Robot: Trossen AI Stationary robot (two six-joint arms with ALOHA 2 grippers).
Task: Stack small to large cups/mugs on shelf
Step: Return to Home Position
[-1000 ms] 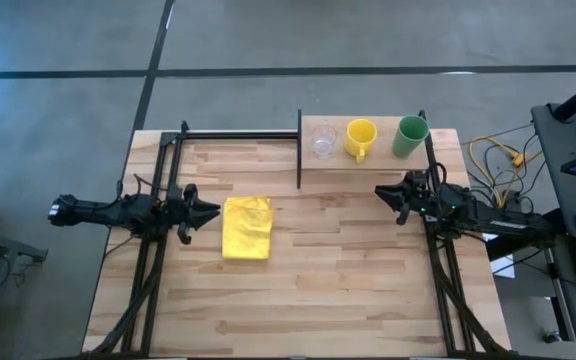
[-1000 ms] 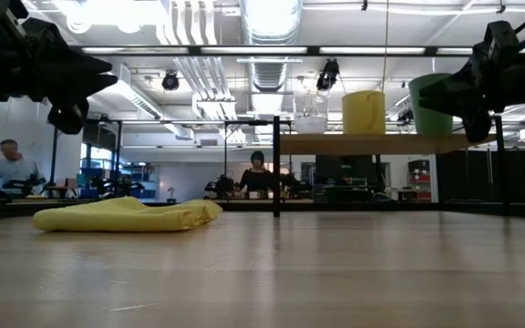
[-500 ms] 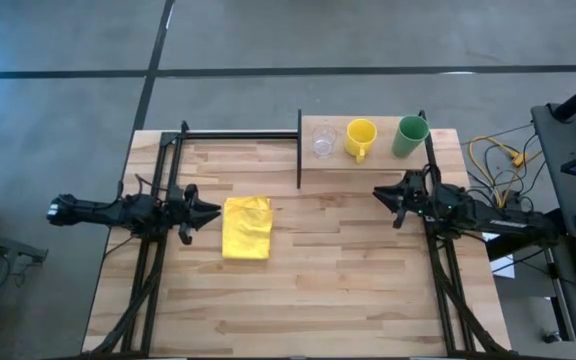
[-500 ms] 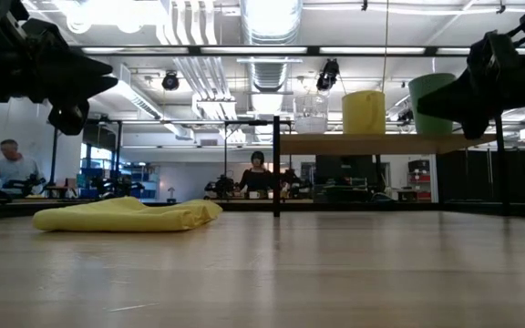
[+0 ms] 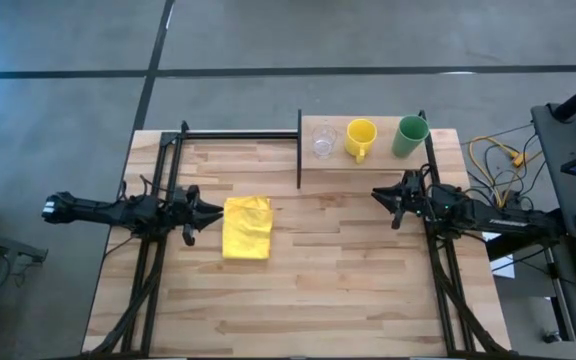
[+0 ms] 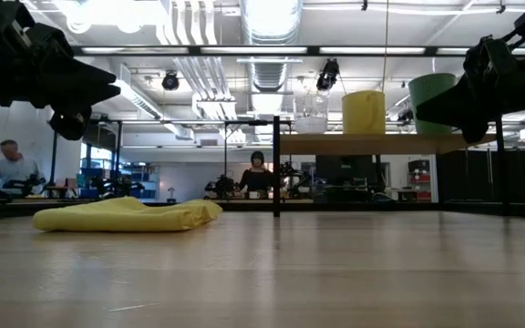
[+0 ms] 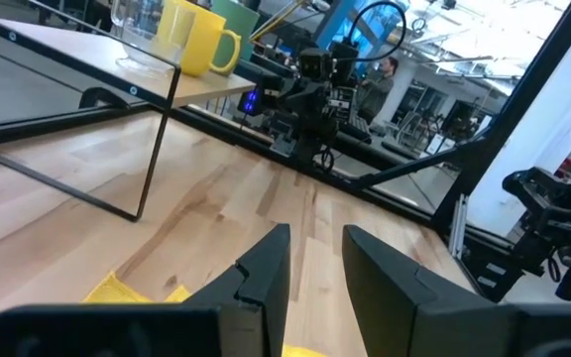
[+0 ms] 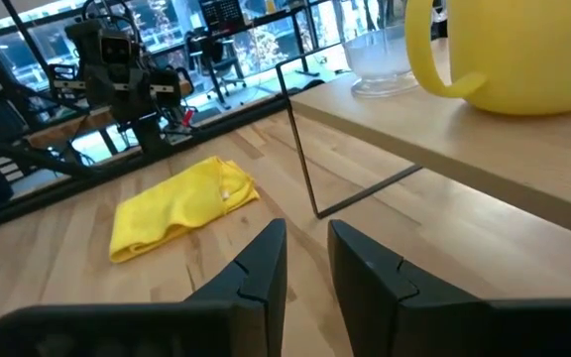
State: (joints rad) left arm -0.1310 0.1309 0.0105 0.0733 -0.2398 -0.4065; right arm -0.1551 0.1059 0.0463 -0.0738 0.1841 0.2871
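The light-wood shelf stands at the table's far right on black posts. On it stand, in a row on their bases, the clear glass cup, the yellow mug with its handle toward the near side, and the green cup. My right gripper hovers level just in front of the shelf's near edge, part open and empty, pointing toward the table's left. My left gripper hovers at the table's left, part open and empty, its tip beside the yellow cloth.
The flat yellow cloth lies left of the table's middle. A black post marks the shelf's left end, and a black rail runs along the far edge. People sit in the room beyond the table.
My right gripper has sunk a little in front of the shelf. The cups and the cloth have stayed where they were.
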